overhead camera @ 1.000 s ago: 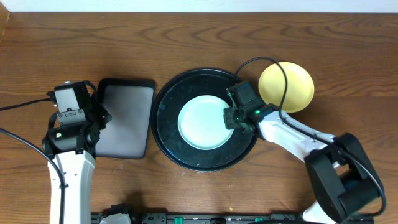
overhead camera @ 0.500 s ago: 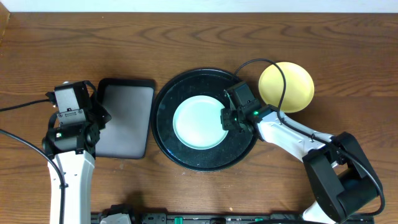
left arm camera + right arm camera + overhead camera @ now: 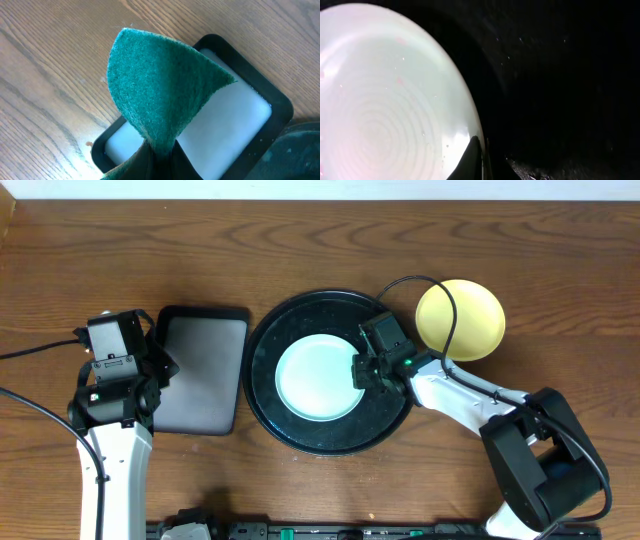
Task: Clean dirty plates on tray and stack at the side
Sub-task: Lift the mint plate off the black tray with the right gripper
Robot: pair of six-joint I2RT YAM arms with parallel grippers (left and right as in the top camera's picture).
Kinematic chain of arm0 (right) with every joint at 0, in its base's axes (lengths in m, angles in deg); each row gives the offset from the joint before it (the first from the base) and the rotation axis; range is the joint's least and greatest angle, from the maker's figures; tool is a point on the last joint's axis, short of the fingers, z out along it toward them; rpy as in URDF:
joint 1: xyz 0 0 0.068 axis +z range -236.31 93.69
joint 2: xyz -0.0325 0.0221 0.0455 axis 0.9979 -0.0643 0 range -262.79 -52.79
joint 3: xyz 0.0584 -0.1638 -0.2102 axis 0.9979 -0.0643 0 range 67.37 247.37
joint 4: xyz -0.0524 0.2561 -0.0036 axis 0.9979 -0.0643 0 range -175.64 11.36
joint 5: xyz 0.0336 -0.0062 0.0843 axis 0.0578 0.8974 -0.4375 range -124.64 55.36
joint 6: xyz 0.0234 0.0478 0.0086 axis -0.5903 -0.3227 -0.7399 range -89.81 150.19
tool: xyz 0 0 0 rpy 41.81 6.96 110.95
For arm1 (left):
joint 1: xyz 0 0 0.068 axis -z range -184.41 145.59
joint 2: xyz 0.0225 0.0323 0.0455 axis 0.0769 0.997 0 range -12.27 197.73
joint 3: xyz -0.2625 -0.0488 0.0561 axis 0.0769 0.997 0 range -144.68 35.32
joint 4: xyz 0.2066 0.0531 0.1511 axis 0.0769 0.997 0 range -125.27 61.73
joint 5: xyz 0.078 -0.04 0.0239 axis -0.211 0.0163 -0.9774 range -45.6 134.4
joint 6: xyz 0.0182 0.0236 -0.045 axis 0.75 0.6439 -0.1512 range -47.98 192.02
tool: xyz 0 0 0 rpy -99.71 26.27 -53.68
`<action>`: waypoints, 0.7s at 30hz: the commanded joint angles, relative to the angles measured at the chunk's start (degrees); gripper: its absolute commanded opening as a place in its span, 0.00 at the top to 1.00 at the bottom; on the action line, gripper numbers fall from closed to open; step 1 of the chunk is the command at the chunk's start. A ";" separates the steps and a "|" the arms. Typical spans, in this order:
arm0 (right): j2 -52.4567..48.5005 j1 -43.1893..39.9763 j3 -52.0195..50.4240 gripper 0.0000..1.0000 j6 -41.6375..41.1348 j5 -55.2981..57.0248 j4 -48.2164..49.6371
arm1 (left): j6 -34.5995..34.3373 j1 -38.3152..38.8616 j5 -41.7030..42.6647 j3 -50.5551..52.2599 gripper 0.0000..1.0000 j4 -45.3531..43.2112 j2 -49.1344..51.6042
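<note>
Jaws of the right gripper (image 3: pixel 359 372) are pinching the mint plate (image 3: pixel 315 377) at their tips, likely steadying it inside the round tray (image 3: pixel 300 435). Left gripper (image 3: pixel 156 161) is clenching the green sponge (image 3: pixel 160 85), awaiting wiping.

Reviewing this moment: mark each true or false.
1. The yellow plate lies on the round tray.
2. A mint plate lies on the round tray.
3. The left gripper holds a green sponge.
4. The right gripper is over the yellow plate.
1. False. The yellow plate lies on the table, to the right of the round tray.
2. True. The mint plate lies inside the tray.
3. True. The left gripper is shut on the sponge.
4. False. The right gripper is at the mint plate's right edge, jaws shut.
</note>
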 commanded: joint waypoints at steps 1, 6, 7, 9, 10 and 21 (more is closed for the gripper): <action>0.61 -0.35 3.28 0.99 -0.31 -0.46 0.59 | -0.33 -0.17 -1.53 0.04 0.93 -0.22 -0.33; 2.01 -0.07 7.80 0.99 -2.54 -0.50 2.10 | -0.33 -0.17 -1.51 0.04 0.93 -0.22 -0.33; 2.01 0.28 8.15 0.99 -3.41 -0.50 3.32 | -0.33 -0.17 -1.53 0.04 0.93 -0.20 -0.33; 1.99 1.33 8.22 0.99 -4.98 -0.39 6.60 | -0.35 -0.17 -1.51 0.04 0.93 -0.20 -0.33; 1.99 1.86 8.22 0.99 -5.51 -0.37 8.09 | -0.33 -0.17 -1.51 0.04 0.92 -0.17 -0.33; -1.03 11.85 8.22 0.99 -8.90 18.99 27.04 | -0.33 -0.17 -1.51 0.04 0.92 0.02 -0.35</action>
